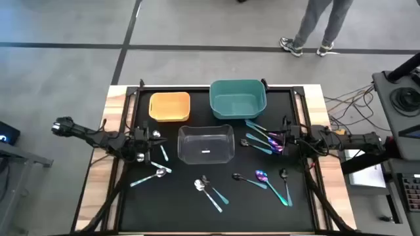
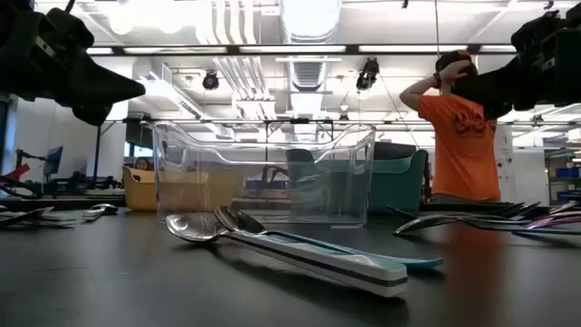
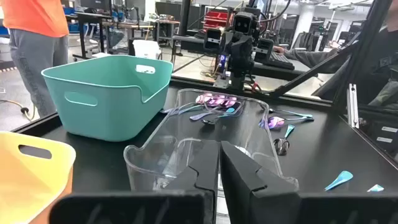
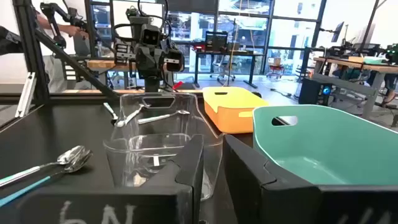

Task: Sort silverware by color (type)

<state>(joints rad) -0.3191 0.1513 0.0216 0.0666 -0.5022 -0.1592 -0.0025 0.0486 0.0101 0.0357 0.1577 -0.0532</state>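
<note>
The black mat (image 1: 216, 216) covers most of a pale wooden table (image 1: 92, 203) that stands on a grey floor with dark seam lines. At the far edge of the mat sit a yellow bin (image 1: 170, 106) and, just beside it, a larger teal bin (image 1: 237, 99). A clear bin (image 1: 206, 143) stands nearer the middle, in front of the gap between them.

The spoons lie loose on the mat, none in any bin. A cluster with purple-pink bowls (image 1: 266, 139) lies between the clear bin and the right gripper (image 1: 287, 139). 2 silver spoons (image 1: 209, 189) lie together in front of the clear bin, and another silver spoon (image 1: 149, 176) lies toward the left. A dark spoon (image 1: 248, 179), a purple-pink one (image 1: 264, 179) and another dark one (image 1: 285, 185) lie at the front right. A small silver one (image 1: 158, 137) lies by the left gripper (image 1: 142, 149).

The left gripper hovers at the clear bin's left side with its fingers (image 3: 249, 177) pressed together, holding nothing. The right gripper hangs on the opposite side, high over the purple-pink cluster; its fingers (image 4: 258, 171) stand a little apart, and nothing shows between them.

Beyond the table is a workshop with ceiling lights, ducts, desks and monitors. A person in an orange shirt (image 2: 461, 136) stands behind the far edge with hands raised to the head. In the overhead view, grey trouser legs and sneakers (image 1: 308, 46) show there.
</note>
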